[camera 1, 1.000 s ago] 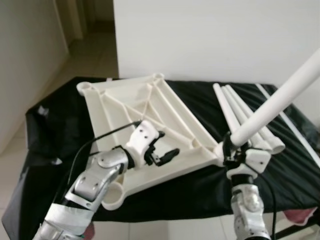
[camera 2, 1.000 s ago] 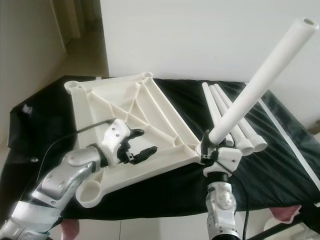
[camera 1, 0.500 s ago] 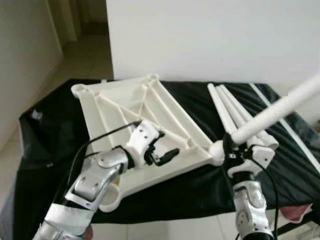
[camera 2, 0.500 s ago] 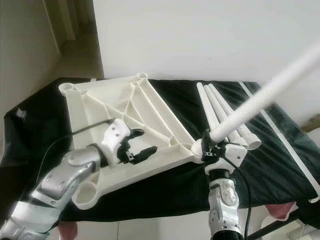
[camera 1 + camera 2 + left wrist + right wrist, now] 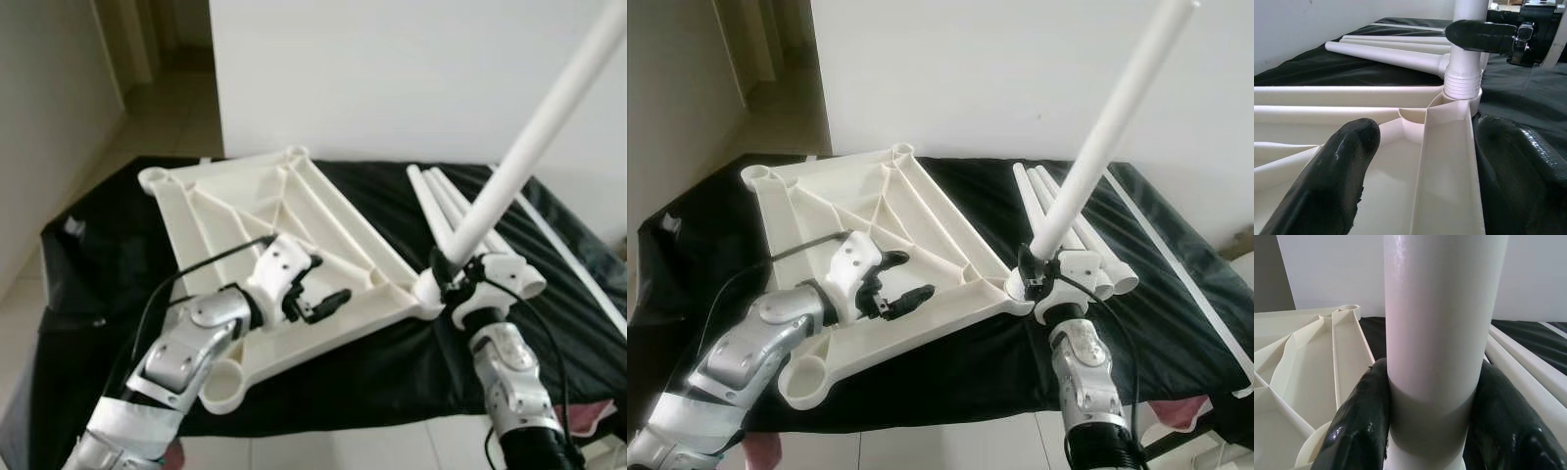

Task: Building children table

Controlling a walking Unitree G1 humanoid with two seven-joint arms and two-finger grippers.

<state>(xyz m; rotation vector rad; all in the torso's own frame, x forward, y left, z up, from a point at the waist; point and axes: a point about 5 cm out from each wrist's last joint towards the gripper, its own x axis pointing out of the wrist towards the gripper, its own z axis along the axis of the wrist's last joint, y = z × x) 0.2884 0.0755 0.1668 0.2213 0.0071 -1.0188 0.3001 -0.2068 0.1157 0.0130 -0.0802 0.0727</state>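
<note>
Tabletop [image 5: 265, 225]: upside down, centre frame, on black-draped bench [image 5: 392, 362]. Leg [image 5: 1097, 147]: base at right corner socket, tilted, clenched by right claw [image 5: 1043, 279]. Left claw [image 5: 318, 302]: released, straddling rib. Three legs [image 5: 446, 201], upper right: unfitted.

The left hand [image 5: 1415, 181] fills the lower frame, its two black fingers [image 5: 1337, 176] spread apart on either side of a raised rib of the cream tabletop panel [image 5: 1444, 166]. At upper centre a white table leg [image 5: 1465, 54] stands upright with its threaded collar seated in the panel's corner socket. The right hand's black finger [image 5: 1481, 35] crosses the leg near the top edge. Spare white legs [image 5: 1386, 51] lie on the black cloth [image 5: 1298, 71] at upper left.
</note>
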